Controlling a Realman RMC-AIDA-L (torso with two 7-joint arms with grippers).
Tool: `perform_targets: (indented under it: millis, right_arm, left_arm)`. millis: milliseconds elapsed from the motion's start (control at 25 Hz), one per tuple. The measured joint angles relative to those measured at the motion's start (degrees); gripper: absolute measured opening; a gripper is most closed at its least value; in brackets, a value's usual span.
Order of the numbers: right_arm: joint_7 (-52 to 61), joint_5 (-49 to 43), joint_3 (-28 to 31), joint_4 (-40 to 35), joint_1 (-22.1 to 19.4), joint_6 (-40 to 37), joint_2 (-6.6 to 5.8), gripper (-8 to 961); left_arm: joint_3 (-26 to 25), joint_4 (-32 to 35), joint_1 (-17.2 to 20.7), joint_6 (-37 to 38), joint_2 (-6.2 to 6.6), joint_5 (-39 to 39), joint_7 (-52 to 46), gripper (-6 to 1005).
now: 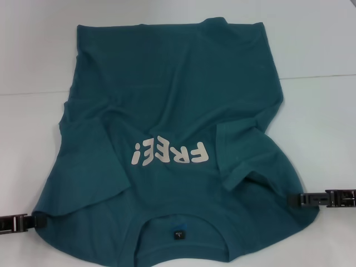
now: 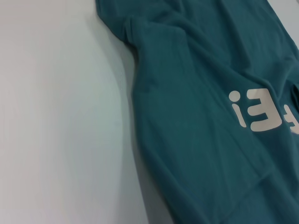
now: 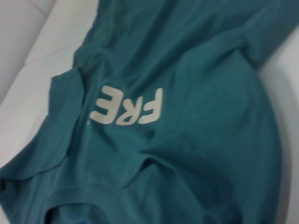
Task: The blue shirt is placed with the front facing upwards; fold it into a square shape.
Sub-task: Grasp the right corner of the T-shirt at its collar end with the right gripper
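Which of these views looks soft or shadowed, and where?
Head view: even light, FREE! lettering on the blue shirt reads crisp. Left wrist view: broad soft shadow on the table beside the cloth. Right wrist view: lettering edges blurred.

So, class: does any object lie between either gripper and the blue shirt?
Nothing visible does. The left gripper and the right gripper each sit at the shoulder edges of the blue shirt, already meeting the cloth. Only the white table surrounds it.
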Motion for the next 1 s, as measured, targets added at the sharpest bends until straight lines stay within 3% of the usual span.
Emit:
perform_targets:
  millis: [480, 1000]
  right_arm:
    - [0.7, -1.9, -0.2, 0.2, 1.2, 0.2, 0.38, 822]
    - [1.4, -2.1, 0.0, 0.0, -1.2, -0.1, -0.79, 822]
  left_arm:
    - [0.0, -0.1, -0.2, -0.4, 0.03, -0.2, -0.2, 38]
    - [0.0, -0.2, -0.7, -0.4, -0.22, -0.2, -0.3, 45]
